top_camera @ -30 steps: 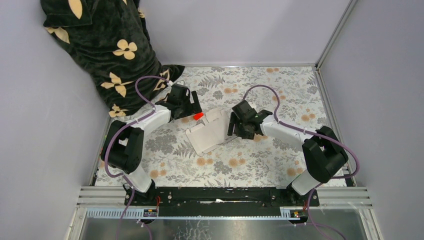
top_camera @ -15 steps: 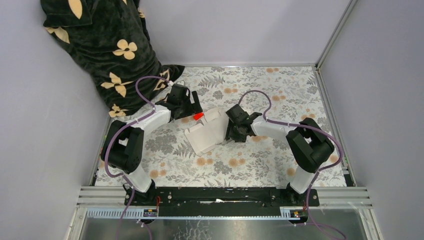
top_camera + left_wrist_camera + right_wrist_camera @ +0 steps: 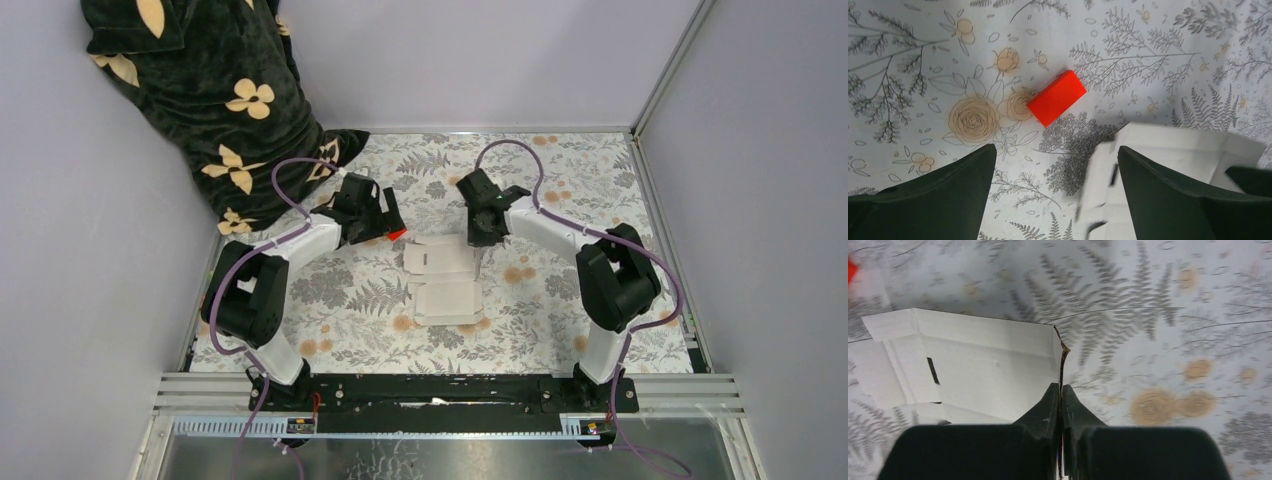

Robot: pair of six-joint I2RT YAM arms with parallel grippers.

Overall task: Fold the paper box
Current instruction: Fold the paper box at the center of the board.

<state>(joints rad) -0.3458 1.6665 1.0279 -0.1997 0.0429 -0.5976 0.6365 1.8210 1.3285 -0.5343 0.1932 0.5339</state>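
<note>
The paper box (image 3: 445, 282) is a flat white die-cut sheet on the floral table, its flaps and slots showing. In the right wrist view the paper box (image 3: 978, 365) lies left of my right gripper (image 3: 1061, 388), which is shut on a thin upturned flap at the sheet's right edge. From above, the right gripper (image 3: 478, 238) sits at the sheet's far right corner. My left gripper (image 3: 1055, 150) stands open just above the table, nothing between its fingers; a corner of the paper box (image 3: 1168, 160) lies by its right finger. The left gripper (image 3: 388, 225) is left of the sheet.
A small red block (image 3: 1056, 97) lies just ahead of the left gripper, and the red block (image 3: 396, 234) is left of the sheet's far edge. A dark flowered cloth (image 3: 200, 90) fills the back left corner. Walls close the table's sides.
The right gripper closed on the sheet's right flap and swung toward the back. The sheet turned from tilted to square and now lies flatter. The left arm stayed put.
</note>
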